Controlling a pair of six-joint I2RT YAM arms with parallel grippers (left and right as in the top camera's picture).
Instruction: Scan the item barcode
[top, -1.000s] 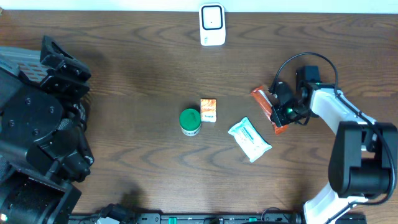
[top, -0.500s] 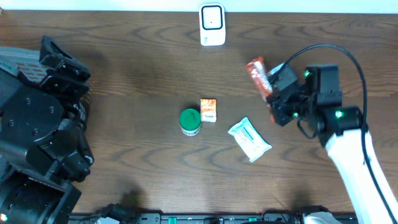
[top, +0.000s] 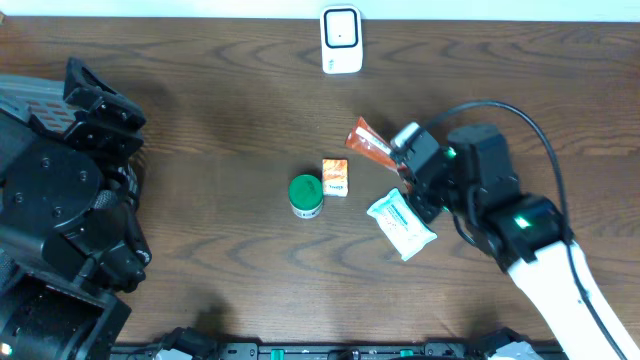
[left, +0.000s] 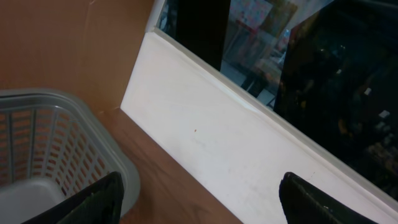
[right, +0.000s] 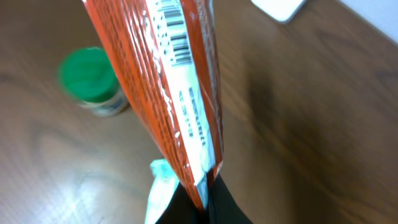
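The right gripper grasps an orange packet right of the frame centre; the left gripper stands released.

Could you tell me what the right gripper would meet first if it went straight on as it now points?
Probably only bare table: the right gripper, shut on the orange packet, points between the green jar and the white scanner. Height is unclear.

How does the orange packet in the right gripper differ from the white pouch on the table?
The orange packet is held up in the shut right gripper; the white pouch lies flat on the table. The orange packet is narrow with a barcode showing; the white pouch is broader, teal-printed, no barcode visible. Both are soft packs.
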